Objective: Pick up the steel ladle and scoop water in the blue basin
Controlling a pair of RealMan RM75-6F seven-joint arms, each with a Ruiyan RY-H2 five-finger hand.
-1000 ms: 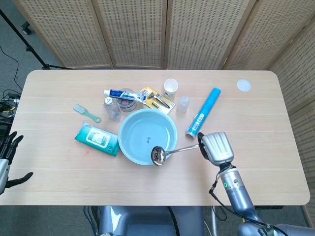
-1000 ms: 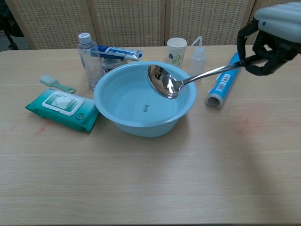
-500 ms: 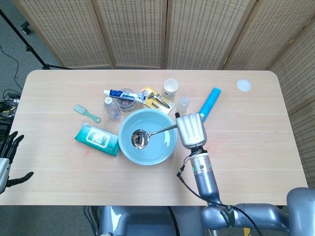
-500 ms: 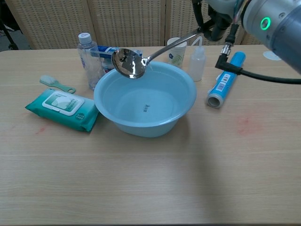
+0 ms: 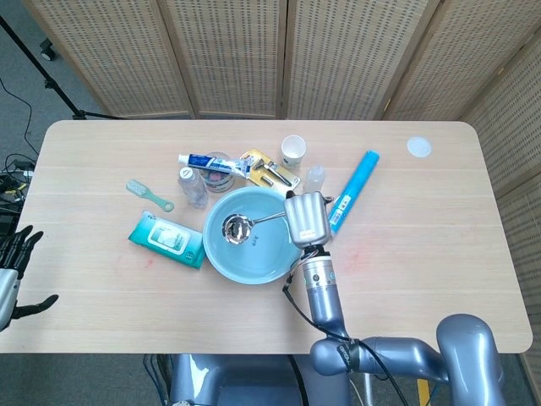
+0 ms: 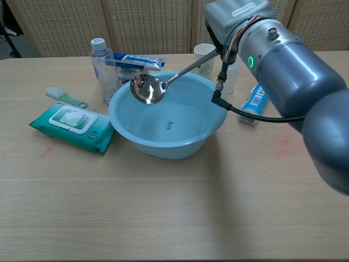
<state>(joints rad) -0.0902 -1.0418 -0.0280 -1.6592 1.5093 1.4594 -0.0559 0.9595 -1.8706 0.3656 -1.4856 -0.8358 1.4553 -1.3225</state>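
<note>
1. Right hand grips the steel ladle by its handle end, fingers closed round it; hand sits over the right rim of the blue basin.
2. Ladle bowl hangs inside the basin's left-far part, above the water, handle slanting up to the right; chest view shows bowl near the far-left rim.
3. Left hand at the table's left near edge, fingers apart, holding nothing.
4. Wet wipes pack lies left of basin; water bottle stands just far-left of it; blue tube lies right.
</note>
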